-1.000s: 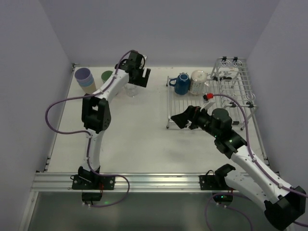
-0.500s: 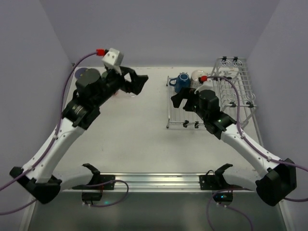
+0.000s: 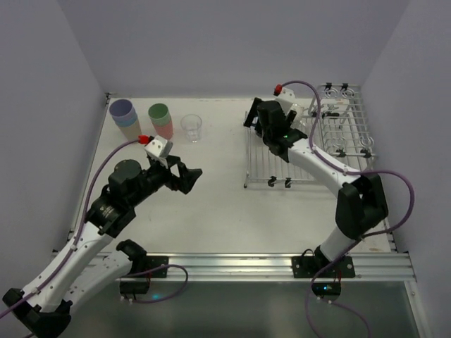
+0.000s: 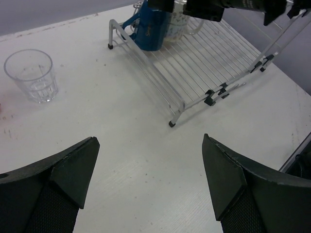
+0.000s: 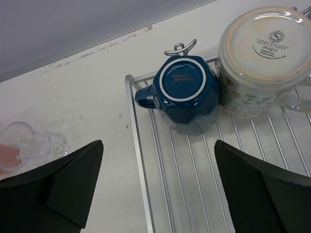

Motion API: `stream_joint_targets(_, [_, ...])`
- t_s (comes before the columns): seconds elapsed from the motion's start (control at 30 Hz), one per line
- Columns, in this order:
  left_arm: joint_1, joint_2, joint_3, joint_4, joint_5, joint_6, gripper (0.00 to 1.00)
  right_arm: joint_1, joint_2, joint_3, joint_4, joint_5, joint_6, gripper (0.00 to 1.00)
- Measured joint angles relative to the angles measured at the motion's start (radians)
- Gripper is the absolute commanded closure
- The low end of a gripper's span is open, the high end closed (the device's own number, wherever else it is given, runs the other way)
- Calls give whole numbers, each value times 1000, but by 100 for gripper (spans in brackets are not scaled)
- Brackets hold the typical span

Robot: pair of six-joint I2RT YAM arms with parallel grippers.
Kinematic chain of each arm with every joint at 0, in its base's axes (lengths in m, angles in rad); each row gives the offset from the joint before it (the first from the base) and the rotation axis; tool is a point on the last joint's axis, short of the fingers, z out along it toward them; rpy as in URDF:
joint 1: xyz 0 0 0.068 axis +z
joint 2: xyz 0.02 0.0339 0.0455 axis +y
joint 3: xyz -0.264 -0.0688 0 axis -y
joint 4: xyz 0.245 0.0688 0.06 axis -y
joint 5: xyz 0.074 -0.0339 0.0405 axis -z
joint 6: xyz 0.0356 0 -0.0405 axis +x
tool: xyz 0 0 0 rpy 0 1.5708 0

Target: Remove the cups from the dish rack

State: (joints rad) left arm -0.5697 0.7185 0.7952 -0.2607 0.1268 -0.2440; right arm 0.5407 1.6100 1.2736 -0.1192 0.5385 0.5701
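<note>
A dark-blue handled mug (image 5: pixel 187 92) and a white speckled mug (image 5: pixel 262 58) stand upside down at the far-left end of the dish rack (image 5: pixel 194 194). My right gripper (image 5: pixel 158 165) is open and empty above the rack, just short of the blue mug; in the top view it (image 3: pixel 259 121) hides both mugs. My left gripper (image 4: pixel 150 160) is open and empty over bare table, left of the rack (image 3: pixel 271 158) in the top view (image 3: pixel 187 176). A clear glass (image 3: pixel 192 127), a green-on-pink tumbler stack (image 3: pixel 161 118) and a lavender-on-blue stack (image 3: pixel 123 114) stand on the table at the far left.
The rack's taller wire basket section (image 3: pixel 345 123) stands at the far right by the wall. The enclosure walls close in the table on the left, back and right. The clear glass (image 4: pixel 31 75) stands farther back than the left gripper.
My left arm has pulled back from the far-left cups toward the near middle of the table. My right arm has swung from the rack's near edge to its far end, above the mugs.
</note>
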Motion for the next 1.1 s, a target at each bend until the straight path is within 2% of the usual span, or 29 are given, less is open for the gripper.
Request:
stream_joint_targets(0.13, [-1,-59,-51,5,3,0,6,-14,141,143,-61,48,42,1])
stream_joint_targets(0.37, [-63,-90,-56,5,3,0,6,-65,256,277,-180,74,113,1])
stream_joint_targets(0.63, [-134,-109,-56,5,-5,1,6,-80,334,331,-246,74,159,1])
stream_joint_targets(1.1, [-178,-81,-56,5,-24,2,6,-89,443,454,-297,102,193,1])
